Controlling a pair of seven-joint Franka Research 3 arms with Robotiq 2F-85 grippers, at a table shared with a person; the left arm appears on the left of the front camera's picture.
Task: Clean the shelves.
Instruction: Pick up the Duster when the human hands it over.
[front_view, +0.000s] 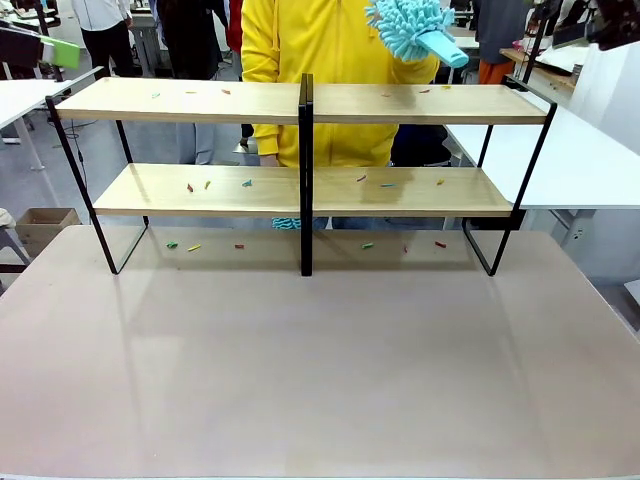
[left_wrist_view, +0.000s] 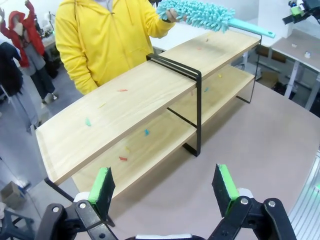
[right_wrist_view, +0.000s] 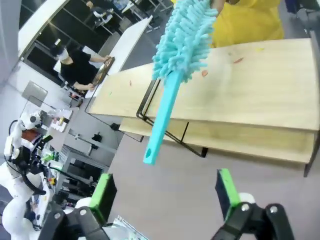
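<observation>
**Left gripper** (left_wrist_view: 164, 189). Held high off the left end of the shelves (left_wrist_view: 125, 115) and looking down along both tiers. The jaws are set wide apart and nothing is held. It is judged to be parked clear so that the shelves are left free.

**Right gripper** (right_wrist_view: 165, 192). Held off the right end of the shelves, above the table. The jaws are set wide apart and empty, and are turned toward the duster's handle. It is judged to be made ready to receive the handle.

**Table** (front_view: 320, 380). Pale and matt. The shelves are set across its far part.

**Shelves.** Four light-wood boards are carried in two thin black frames stood side by side, two boards in each. The long side is faced toward the robot, so that both tiers can be reached from the front.

**Scraps** (front_view: 247, 183). Small bits in red, green, yellow and blue are scattered on all the boards and on the table under the lower boards. They are judged to be the dirt to be swept, and the sweeping is judged not yet begun.

**Duster** (front_view: 412, 28). Teal, with a fluffy head and a flat plastic handle (right_wrist_view: 162, 115). It is held in the air above the right-hand top board, touching no part of the shelves. It is gripped at the head end by a hand (left_wrist_view: 172, 15), so the handle is left free and pointed at the right gripper. This is judged to be an offer.

**Person** (front_view: 320, 50). Dressed in a yellow hooded top and stood just behind the shelves, near where the two frames meet.
</observation>
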